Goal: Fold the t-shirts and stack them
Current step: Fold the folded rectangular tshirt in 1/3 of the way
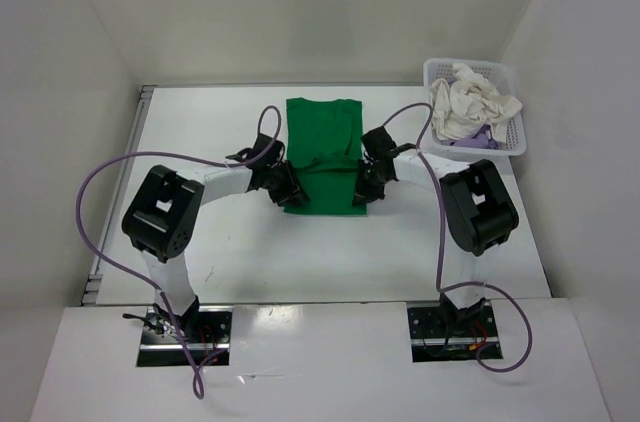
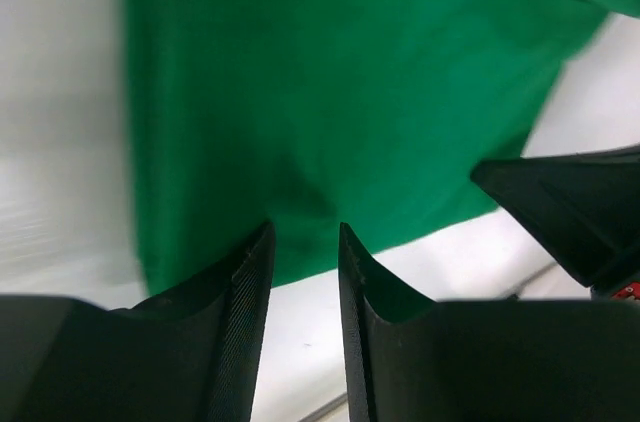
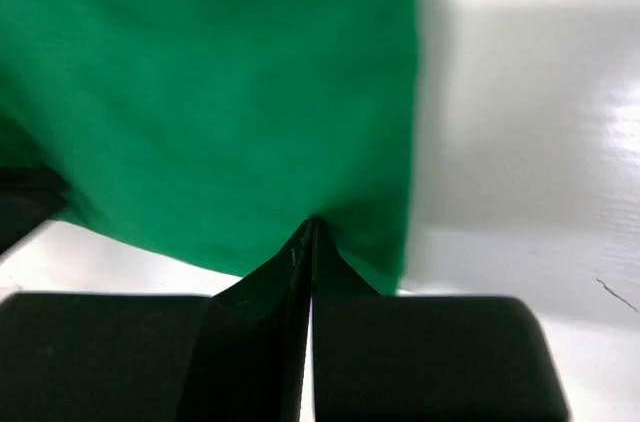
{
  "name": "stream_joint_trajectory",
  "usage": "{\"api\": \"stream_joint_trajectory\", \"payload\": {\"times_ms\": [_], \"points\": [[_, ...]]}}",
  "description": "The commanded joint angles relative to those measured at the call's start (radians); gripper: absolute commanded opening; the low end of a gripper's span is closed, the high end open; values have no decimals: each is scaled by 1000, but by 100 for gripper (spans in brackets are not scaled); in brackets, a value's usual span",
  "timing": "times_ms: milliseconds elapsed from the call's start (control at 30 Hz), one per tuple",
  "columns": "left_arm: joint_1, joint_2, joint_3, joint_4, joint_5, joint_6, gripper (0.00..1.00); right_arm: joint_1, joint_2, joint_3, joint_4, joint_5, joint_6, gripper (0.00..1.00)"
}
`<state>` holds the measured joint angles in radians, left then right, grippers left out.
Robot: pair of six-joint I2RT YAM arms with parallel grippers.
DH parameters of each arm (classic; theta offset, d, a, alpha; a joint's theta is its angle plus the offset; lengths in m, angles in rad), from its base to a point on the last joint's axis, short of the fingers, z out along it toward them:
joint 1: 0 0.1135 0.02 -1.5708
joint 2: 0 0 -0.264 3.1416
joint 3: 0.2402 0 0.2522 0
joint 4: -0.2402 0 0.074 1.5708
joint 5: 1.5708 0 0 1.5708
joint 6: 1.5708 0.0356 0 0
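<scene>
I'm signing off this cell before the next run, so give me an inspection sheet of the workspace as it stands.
Surface: white table, glossy.
Job's things: green shirt partly folded mid-table; white shirt and purple shirt crumpled in the basket, not yet folded.
Clutter: nothing seen.
Grippers: left gripper at the green shirt's near hem, jaws slightly apart; right gripper shut at the hem's other end, apparently pinching it.
Cables: purple cables loop loosely from both arms and down to the bases.
Surroundings: plain white walls on three sides.
</scene>
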<state>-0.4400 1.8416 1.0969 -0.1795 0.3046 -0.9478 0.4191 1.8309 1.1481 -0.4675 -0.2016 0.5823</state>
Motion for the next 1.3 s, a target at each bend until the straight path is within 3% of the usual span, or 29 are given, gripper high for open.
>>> {"api": "stream_joint_trajectory", "payload": {"times_ms": [0, 167, 300, 500, 667, 800, 1067, 1267], "points": [[11, -5, -44, 14, -53, 18, 39, -6, -5, -45, 53, 30, 19, 2], [11, -48, -234, 69, -32, -8, 39, 3, -24, -169, 76, 15, 57, 1], [11, -113, -337, 69, -13, -17, 39, 78, -76, -270, 99, -22, 99, 1], [11, -368, -456, -20, -59, -39, 39, 141, -240, -347, 46, -33, 166, 1], [11, -470, -401, -107, -108, 12, 42, 141, -291, -224, -49, -7, 145, 8], [11, -492, -335, -104, -58, 23, 42, 141, -259, -116, -30, -73, 120, 8], [-11, -432, -403, 38, 10, -52, 42, 256, -46, 100, -7, -53, 99, 8], [-11, -380, -434, 61, -1, -40, 42, 256, 94, 226, -9, -22, 86, 8]]}}
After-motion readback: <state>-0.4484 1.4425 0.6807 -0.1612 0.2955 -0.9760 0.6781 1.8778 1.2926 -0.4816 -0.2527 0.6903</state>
